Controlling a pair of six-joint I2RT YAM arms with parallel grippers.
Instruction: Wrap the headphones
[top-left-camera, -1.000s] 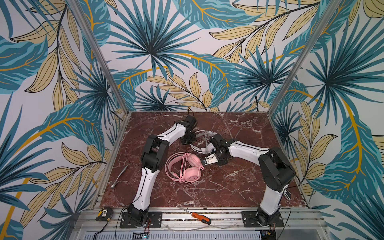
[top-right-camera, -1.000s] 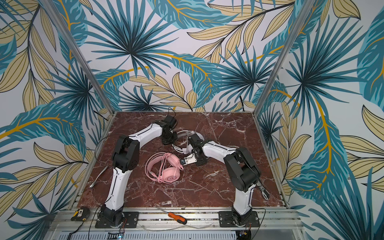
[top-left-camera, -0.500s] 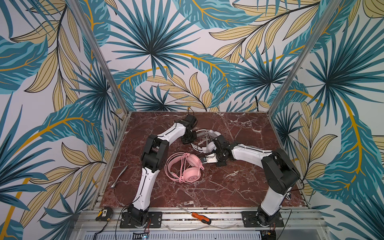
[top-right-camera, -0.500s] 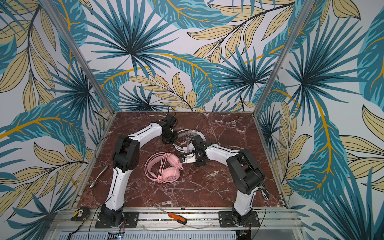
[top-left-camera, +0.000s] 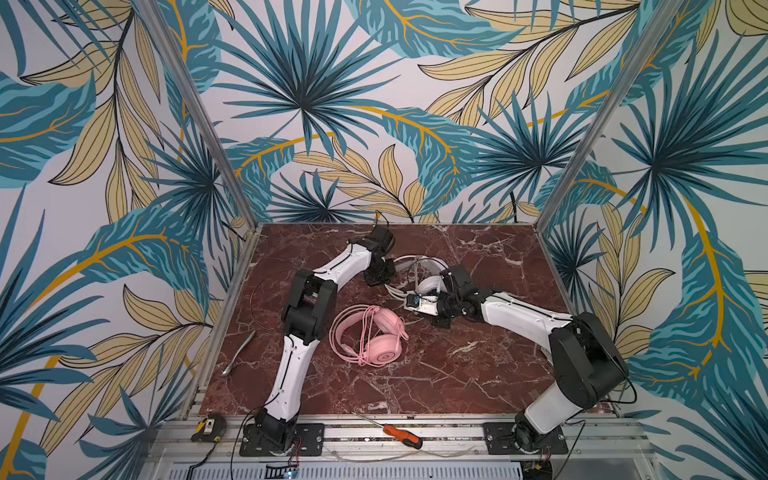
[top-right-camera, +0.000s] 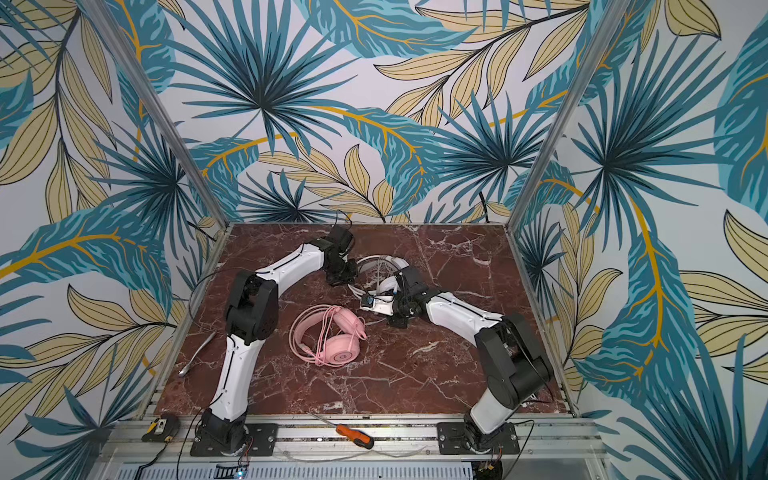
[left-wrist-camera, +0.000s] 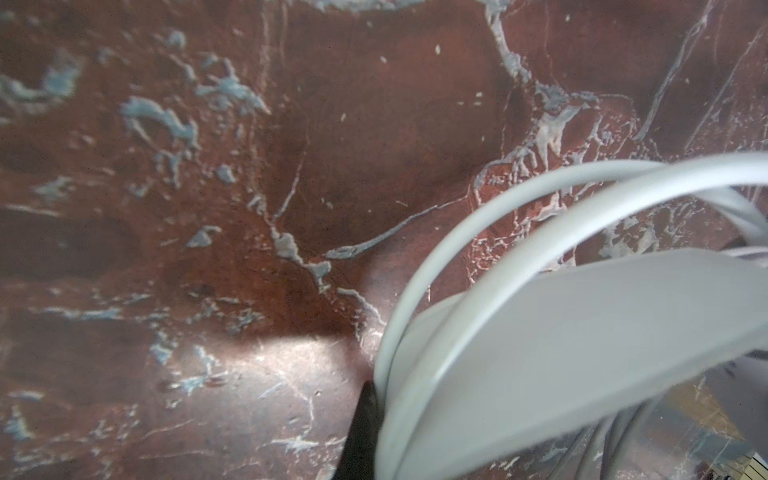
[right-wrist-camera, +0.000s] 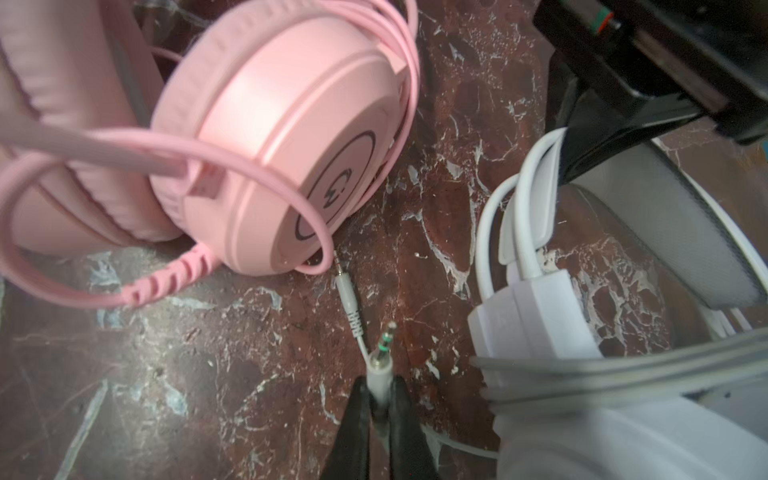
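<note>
Two headphones on the marble bench (top-left-camera: 478, 374), both grippers clamped.

Toward the back edge, near its middle: left gripper (top-left-camera: 378, 277) pressed shut on the white headphones (top-left-camera: 422, 268), black finger (left-wrist-camera: 360, 432) against loops of white cable and the broad headband. Nearer the front edge, about mid-bench: pink headphones (top-left-camera: 372, 340) lying flat, matching cable wound in loops over headband and round padded earcups, ribbed cable collar showing. Just right of those: right gripper (right-wrist-camera: 380, 388) pinching a white plug (right-wrist-camera: 382, 353) between closed black tips, metal pin sticking out past them; second plug (right-wrist-camera: 347, 291) lying on the marble just beside.
</note>
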